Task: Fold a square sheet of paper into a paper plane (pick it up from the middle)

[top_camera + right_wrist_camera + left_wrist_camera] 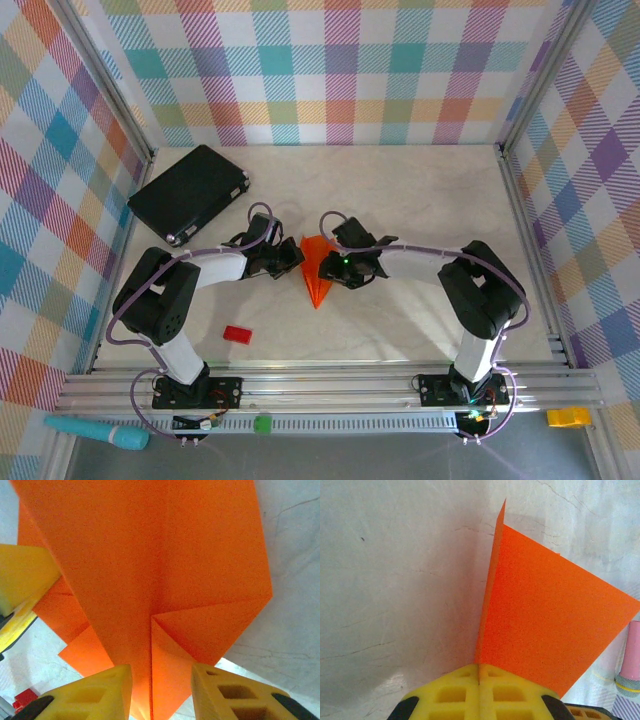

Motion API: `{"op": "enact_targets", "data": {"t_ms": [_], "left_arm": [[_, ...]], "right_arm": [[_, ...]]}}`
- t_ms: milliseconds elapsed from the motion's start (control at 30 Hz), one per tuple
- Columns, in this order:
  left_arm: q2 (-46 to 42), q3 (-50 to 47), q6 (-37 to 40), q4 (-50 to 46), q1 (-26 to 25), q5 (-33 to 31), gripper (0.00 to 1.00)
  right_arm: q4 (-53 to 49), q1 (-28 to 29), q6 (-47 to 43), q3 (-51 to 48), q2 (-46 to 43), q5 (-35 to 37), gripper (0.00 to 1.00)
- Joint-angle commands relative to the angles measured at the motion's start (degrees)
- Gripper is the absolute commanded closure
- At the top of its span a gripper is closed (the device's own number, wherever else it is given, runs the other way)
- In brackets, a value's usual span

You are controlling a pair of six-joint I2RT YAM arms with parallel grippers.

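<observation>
Paper plane pinched in the clenched left jaws, straddled by the parted right jaws, low over the bench, right of the black case. Best to centre the right jaws on the centre crease, then press squarely, wings even.

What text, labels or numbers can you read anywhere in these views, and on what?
No readable text in any view.
paper plane: plain orange, no print.
black flat case: no marking legible.
red block: too small to tell.
</observation>
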Motion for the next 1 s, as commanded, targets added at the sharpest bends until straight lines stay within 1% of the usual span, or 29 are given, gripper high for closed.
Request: {"op": "enact_targets", "data": {"t_ms": [0, 100, 200, 267, 400, 467, 967], "left_arm": [[-0.07, -0.46, -0.45, 1.01, 0.08, 0.89, 0.99], [0.03, -0.45, -0.37, 1.01, 0.07, 1.23, 0.99], [0.02, -0.35, -0.07, 0.79, 0.08, 1.26, 0.99], [0.02, -0.21, 0.03, 0.65, 0.07, 1.28, 0.99], [0.02, -0.23, 0.05, 0.57, 0.07, 1.08, 0.99], [-0.05, -0.24, 0.06, 0.57, 0.09, 1.09, 0.99], [-0.17, -0.07, 0.18, 0.22, 0.16, 0.78, 0.99]], "right_arm": [[-1.71, 0.39, 0.10, 2.15, 0.44, -0.05, 0.64], [-2.07, 0.34, -0.50, 2.19, -0.30, 0.87, 0.63], [-2.99, 0.35, -1.45, 2.49, -1.56, 3.37, 0.62], [-4.53, 0.34, -2.46, 3.29, -2.00, 5.70, 0.59], [-6.51, 0.33, -3.76, 4.90, -0.92, 7.15, 0.52], [-6.23, 0.41, -3.78, 5.05, -0.19, 6.07, 0.50], [-2.86, 0.34, -2.23, 4.35, 1.97, -4.02, 0.49]]}}
